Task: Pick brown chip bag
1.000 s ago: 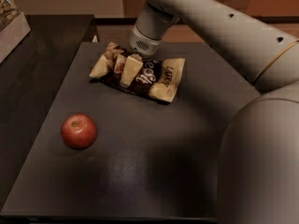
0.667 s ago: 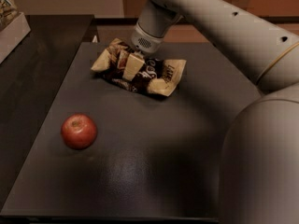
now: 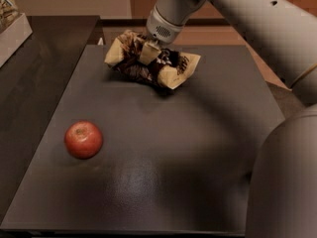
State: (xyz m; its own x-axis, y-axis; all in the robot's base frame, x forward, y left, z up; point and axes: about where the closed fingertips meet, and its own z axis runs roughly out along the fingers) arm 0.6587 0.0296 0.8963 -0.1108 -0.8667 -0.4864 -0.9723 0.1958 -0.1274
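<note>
- Gripping now: gripper (image 3: 150,53) sits at the far middle of the worktop (image 3: 163,162), coming down from above, clamped on the brown chip bag (image 3: 174,71).
- One cream fingertip (image 3: 148,52) shows, pressed into the bag's dark middle; the other is hidden by the bag.
- Bag is crumpled and bunched up around the pinch. The cream-tan ends flare out to either side, left end higher, right end pointing toward the worktop's right edge.
- Dark shadow lies under the bag; cannot tell whether it touches the worktop or is just clear of it.
- Arm (image 3: 233,9) runs in from the upper right, wrist directly over the bag.
- Red apple (image 3: 83,139) sits upright on the near-left of the worktop, well apart from bag and gripper.
- Pale box (image 3: 14,31) on the darker surface at far left, partly cut off.
</note>
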